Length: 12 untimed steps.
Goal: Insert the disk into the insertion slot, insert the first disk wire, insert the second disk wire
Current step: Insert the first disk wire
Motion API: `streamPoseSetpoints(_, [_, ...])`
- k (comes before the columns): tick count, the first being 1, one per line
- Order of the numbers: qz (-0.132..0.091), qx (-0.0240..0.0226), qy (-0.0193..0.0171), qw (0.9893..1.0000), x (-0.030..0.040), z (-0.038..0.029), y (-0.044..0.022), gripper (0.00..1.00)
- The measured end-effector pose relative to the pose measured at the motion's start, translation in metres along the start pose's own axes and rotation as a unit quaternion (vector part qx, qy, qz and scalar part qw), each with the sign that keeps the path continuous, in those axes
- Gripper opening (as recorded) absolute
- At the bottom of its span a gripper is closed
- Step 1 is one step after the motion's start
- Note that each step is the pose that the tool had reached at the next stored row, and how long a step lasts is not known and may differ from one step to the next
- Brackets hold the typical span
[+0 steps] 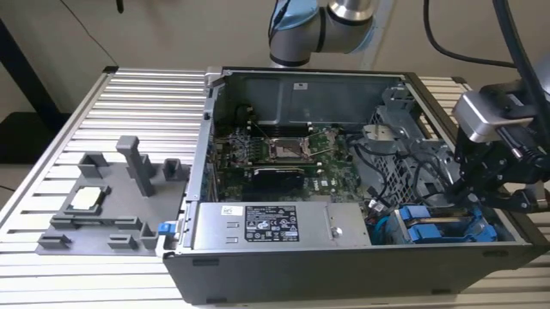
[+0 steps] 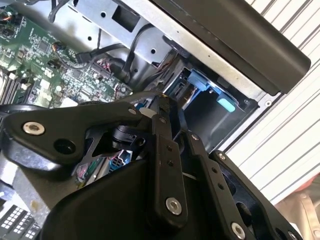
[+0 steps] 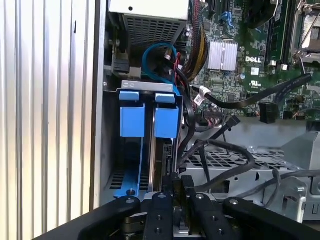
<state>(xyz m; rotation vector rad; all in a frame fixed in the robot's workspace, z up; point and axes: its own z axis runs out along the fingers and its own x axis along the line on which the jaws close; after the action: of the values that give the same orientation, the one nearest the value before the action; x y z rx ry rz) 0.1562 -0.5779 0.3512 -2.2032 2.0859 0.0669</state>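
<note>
The disk's blue carrier (image 1: pixel 427 232) sits in the insertion slot (image 1: pixel 447 222) at the case's front corner on the exterior view's right. Its blue tabs (image 3: pixel 166 121) show in the first wrist view and again as blue tabs (image 2: pixel 199 80) in the second wrist view; the disk's metal body is mostly hidden inside the bay. My gripper (image 1: pixel 483 196) hangs just above that bay, at the case's wall. Its fingers (image 3: pixel 188 200) are pressed together on a black disk wire connector (image 3: pixel 178 184), close behind the carrier. The gripper (image 2: pixel 156 107) also appears in the second wrist view, pointing at the bay.
A grey power-supply box (image 1: pixel 266 225) lies beside the bay. The green motherboard (image 1: pixel 284 151) and a tangle of black cables (image 3: pixel 220 150) fill the case's middle. A blue cable loop (image 3: pixel 159 55) hangs by the bay. A grey fixture block (image 1: pixel 103 206) stands on the slatted table.
</note>
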Motion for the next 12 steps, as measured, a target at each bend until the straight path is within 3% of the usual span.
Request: streamPoseSetpoints(12, [0.009,0.0009,0.0011,1.0000,0.0021,0.0072,-0.0029,0.19])
